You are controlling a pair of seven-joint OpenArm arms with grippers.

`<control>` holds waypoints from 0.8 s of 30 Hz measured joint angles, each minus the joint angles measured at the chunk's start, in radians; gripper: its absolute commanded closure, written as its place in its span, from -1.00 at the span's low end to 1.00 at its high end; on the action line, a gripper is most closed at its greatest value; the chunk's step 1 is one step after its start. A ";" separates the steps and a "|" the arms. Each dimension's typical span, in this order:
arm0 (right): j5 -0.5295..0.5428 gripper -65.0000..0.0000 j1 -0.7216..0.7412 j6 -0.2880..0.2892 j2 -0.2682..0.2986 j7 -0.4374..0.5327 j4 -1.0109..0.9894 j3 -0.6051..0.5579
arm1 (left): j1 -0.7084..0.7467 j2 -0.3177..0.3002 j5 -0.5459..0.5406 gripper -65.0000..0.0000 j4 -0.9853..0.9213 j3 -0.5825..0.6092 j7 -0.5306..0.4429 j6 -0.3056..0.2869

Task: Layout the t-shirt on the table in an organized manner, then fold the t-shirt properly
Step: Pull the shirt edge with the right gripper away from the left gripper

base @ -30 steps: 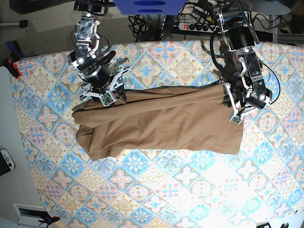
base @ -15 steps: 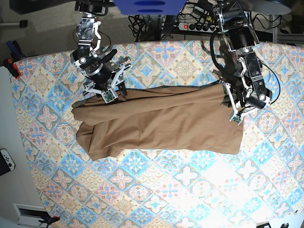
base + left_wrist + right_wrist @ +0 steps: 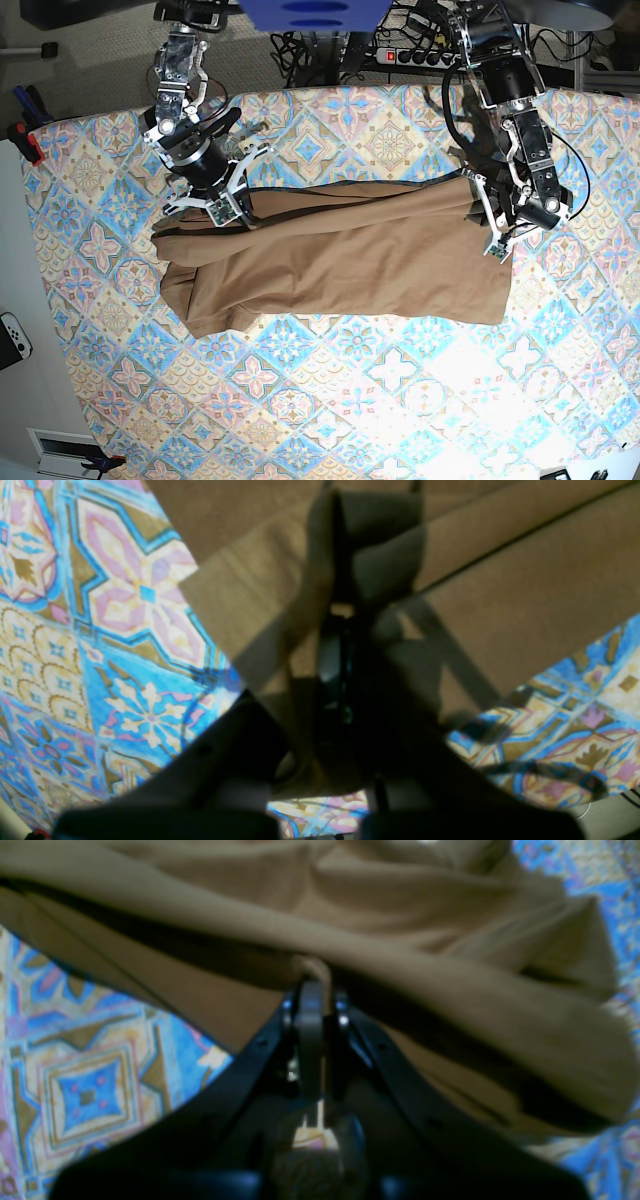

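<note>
**Both pincers clamped on opposite ends of the t-shirt**

The right gripper (image 3: 314, 971) is seen pinched tight on a raised ridge of tan-brown cloth; its jaws are pressed together with only a thin fold of fabric caught between them. In the base view the same gripper (image 3: 233, 211) is found at the upper left corner of the t-shirt (image 3: 340, 255), on the garment's far edge.

The left gripper (image 3: 345, 607) is likewise closed on the cloth: a dark upright fold of the t-shirt (image 3: 500, 620) is held between its jaws (the fingertips themselves are lost in shadow and blur). In the base view this gripper (image 3: 493, 240) is placed at the garment's right end, touching the short side edge.

Between the two grips the t-shirt is laid as a long band across the middle of the table (image 3: 400, 400), running left to right. Its right end is cut fairly square, while the left end is bunched and rounded, with a lobe of cloth drooping toward the near side. Long creases are seen running the length of the band, and the layers appear doubled over one another.

The tile-patterned cloth of blue, pink and cream is exposed all around the garment. Beyond the far edge a power strip (image 3: 420, 57) and tangled cables are visible, and a white game controller (image 3: 14, 338) is seen off the table's left side.
</note>
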 measured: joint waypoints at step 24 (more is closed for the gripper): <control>0.015 1.00 -0.383 0.002 -0.070 0.247 0.061 0.194 | 0.179 -0.031 -0.008 1.00 0.175 0.007 -0.003 0.000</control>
